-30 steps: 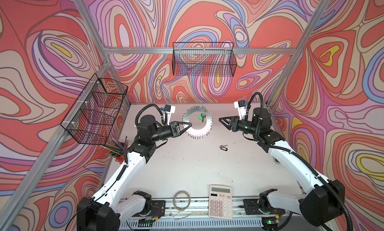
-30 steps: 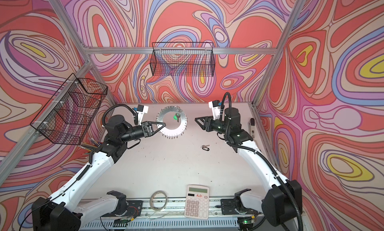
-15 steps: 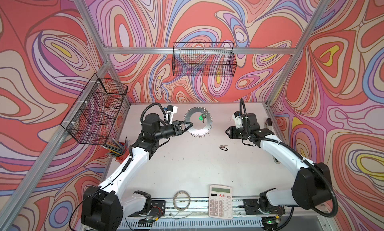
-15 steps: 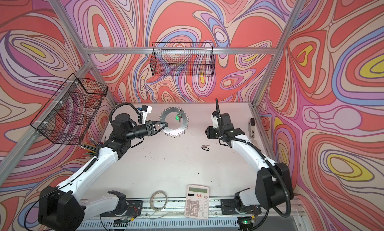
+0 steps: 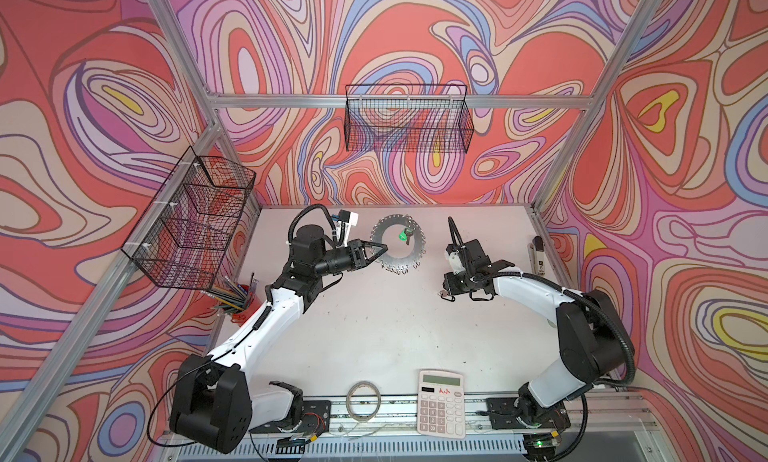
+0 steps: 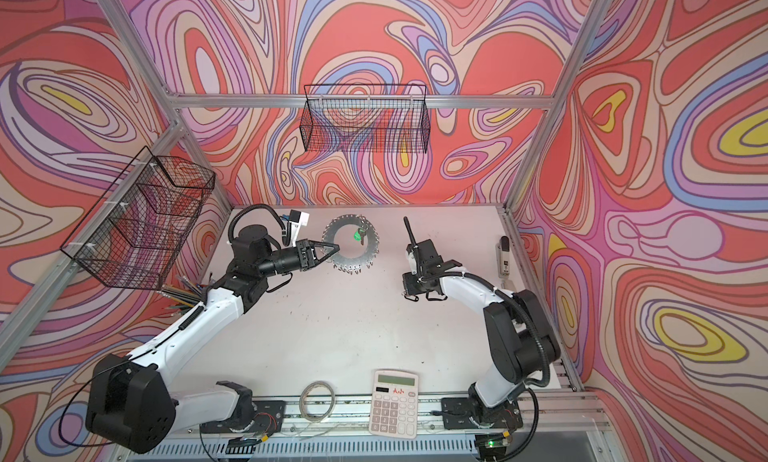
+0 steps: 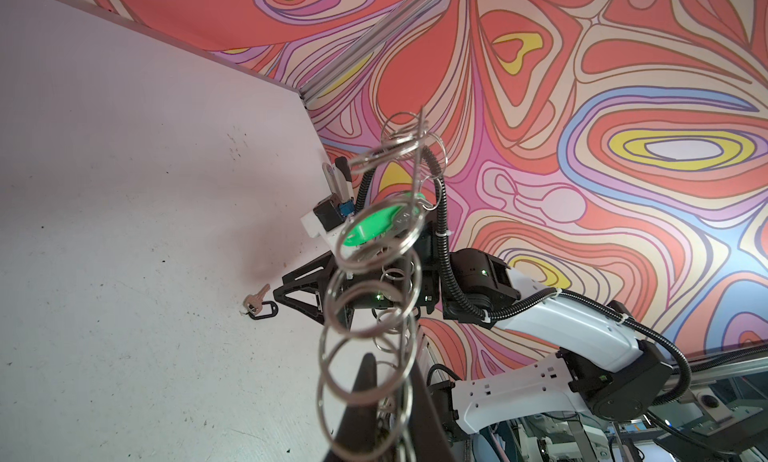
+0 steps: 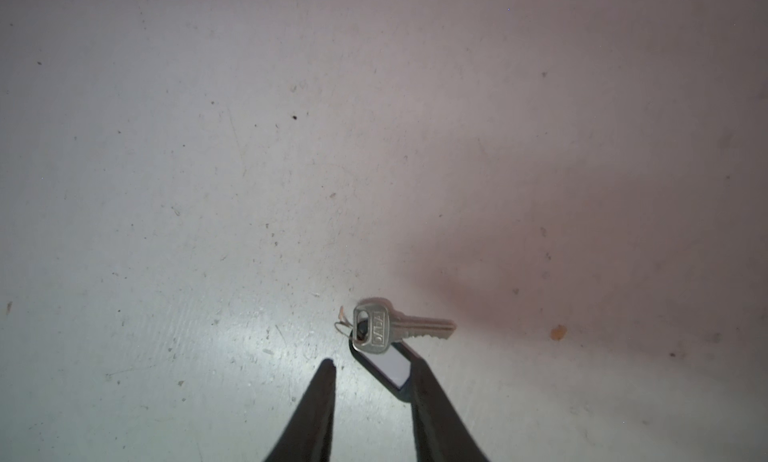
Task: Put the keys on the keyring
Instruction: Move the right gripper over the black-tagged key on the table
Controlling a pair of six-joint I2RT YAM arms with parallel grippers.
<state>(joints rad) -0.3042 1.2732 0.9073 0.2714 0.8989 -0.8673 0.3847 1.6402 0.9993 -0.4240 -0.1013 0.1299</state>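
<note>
- The left hand (image 5: 383,248) is clamped tight on the keyring (image 5: 401,259). It pinches the disc's rim on the side nearest its own arm, over the far middle of the desk (image 5: 374,335).
- In both top views the keyring shows its broad face and round hole, with wire loops dangling along its near edge. From the left wrist it is seen edge-on, its plane running straight out in line with the fingers.
- The green-tagged key (image 5: 402,234) hangs on the keyring, over the far right part of the hole.
- The black-tagged key (image 8: 382,329) lies flat on the desk right of the middle, well apart from the keyring.
- Its blade points crosswise to the right hand's fingers. The black tag (image 8: 390,366) slants back from the key's head, its long axis running into the gap between them.
- The right hand (image 8: 371,364) points down at the desk with its jaws partly apart, astride the tag. One finger overlaps the tag's end and the other stands clear of it. It grips nothing.
</note>
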